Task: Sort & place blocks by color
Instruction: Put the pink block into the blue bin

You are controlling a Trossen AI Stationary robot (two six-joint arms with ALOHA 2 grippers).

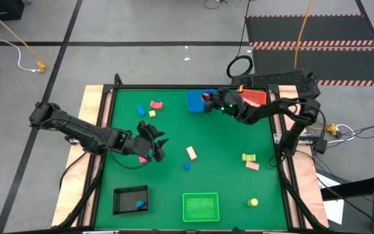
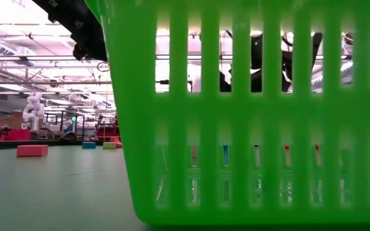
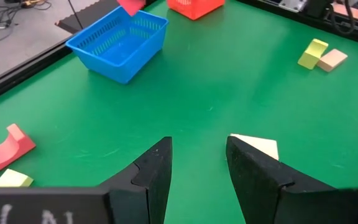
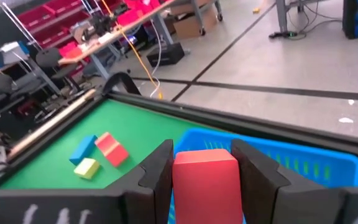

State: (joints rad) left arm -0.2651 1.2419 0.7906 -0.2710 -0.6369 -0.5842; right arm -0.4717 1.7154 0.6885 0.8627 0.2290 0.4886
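Red block (image 4: 205,176): smooth rectangular, clamped in right gripper (image 4: 204,171) above slatted blue basket (image 4: 328,163). Left gripper (image 3: 197,168): fingers apart over green felt; arched red piece (image 3: 2,152) seen there.

Your low view is mostly blocked by the slotted green plastic tray (image 2: 249,128), hiding the table behind it. In the left wrist view, the dark finger (image 3: 260,180) covers part of the cream wedge block (image 3: 260,146), and the lime block (image 3: 12,180) is cut off at lower left.

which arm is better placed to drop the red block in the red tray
Right. The right gripper already holds the red block, hanging over the blue tray, with the red tray just beside it. The left gripper is open, empty and far across the table.
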